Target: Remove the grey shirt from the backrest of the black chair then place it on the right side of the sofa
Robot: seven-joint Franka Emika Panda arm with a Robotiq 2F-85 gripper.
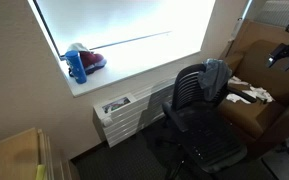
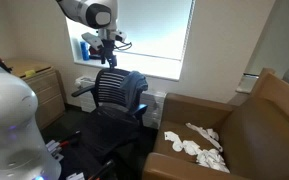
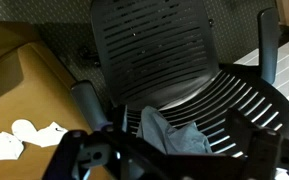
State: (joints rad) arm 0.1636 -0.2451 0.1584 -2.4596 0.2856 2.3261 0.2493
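The grey fabric shirt (image 1: 216,72) is draped over the top edge of the black slatted office chair (image 1: 189,105), at about one o'clock on the backrest in an exterior view; it hangs there by its own weight alone, so a pinch and a lift should free it. The Robotiq gripper (image 2: 108,60) hovers just above that top edge, pointing down, presumably to come at the cloth from overhead rather than fight the slats. In the wrist view its fingers sit wide apart near the bottom corners, parted and holding nothing, with a bunched fold of the shirt at six o'clock between them (whether a pad touches cloth I cannot tell). I judge this the approach before the grasp; nothing is lifted yet.

The brown upholstered sofa (image 2: 239,130) stands close beside the chair, at about four o'clock of it in an exterior view; crumpled white cloths (image 2: 196,145) lie scattered on its seat cushion, so the shirt's spot must be chosen around them. The room is dim under a bright window (image 1: 124,35); on the white sill (image 1: 144,72), at ten o'clock of the chair, stand a blue bottle (image 1: 77,66) and a red object (image 1: 94,60); a white slatted unit (image 1: 119,118) sits below, above a dark floor (image 1: 114,160).
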